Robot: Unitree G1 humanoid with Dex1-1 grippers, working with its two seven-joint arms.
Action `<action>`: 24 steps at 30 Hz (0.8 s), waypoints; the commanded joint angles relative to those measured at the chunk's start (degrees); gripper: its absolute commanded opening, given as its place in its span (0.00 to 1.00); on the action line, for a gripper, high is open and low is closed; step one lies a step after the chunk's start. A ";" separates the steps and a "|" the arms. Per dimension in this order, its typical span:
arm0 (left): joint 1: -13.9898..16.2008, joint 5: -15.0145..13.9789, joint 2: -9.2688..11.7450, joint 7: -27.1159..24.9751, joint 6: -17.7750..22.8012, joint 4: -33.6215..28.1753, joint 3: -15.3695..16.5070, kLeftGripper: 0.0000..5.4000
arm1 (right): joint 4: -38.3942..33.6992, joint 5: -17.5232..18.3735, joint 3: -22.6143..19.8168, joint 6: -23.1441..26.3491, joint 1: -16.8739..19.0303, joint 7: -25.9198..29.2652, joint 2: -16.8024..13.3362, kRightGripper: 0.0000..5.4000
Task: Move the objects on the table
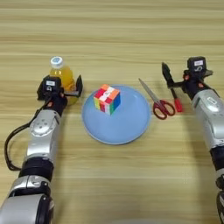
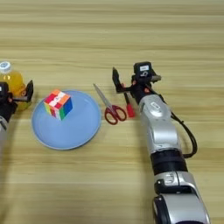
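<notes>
- Light-brown wooden table (image 1: 131,26) with plank grain, carrying everything below.
- Orange-juice bottle (image 1: 61,74) with white cap upright at the left, sitting between the black fingers of the left gripper (image 1: 70,89); one finger (image 1: 79,85) plainly visible on the bottle's right side, the other hidden behind the gripper body.
- Left gripper spread about as wide as the bottle and set around its lower part (true squeeze or mere contact: cannot tell).
- Left arm (image 1: 41,131) stretched forward from the lower left corner, forearm nearly straight up the picture, black cable looping off its left side.
- Round light-blue plate (image 1: 131,127) just right of the bottle, with the multicoloured puzzle cube (image 1: 107,99) resting on its upper left part.
- Red-handled scissors (image 1: 158,103) lying closed just beside the plate's right rim, blades pointing up-left.
- Red-and-black pen (image 1: 176,99) just right of the scissors, its upper end under the right gripper (image 1: 175,78).
- Right gripper with one finger (image 1: 166,72) standing apart at the left; wide open and not holding the pen.
- Right arm (image 2: 159,131) reaching up from the lower right, leaning left.
</notes>
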 commanded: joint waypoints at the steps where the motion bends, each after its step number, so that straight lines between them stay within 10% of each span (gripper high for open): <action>1: 0.01 0.35 -0.51 0.34 0.43 -1.15 -0.67 1.00 | -6.35 1.01 4.68 2.55 3.01 5.66 0.38 1.00; 12: 0.24 0.47 -0.69 0.72 0.52 -1.37 -1.05 1.00 | -7.29 1.09 16.10 5.14 3.51 17.73 2.26 1.00; 24: 0.54 0.82 -0.51 2.28 0.66 -1.81 -1.00 1.00 | 2.13 -1.48 19.00 1.72 -1.90 20.42 4.87 1.00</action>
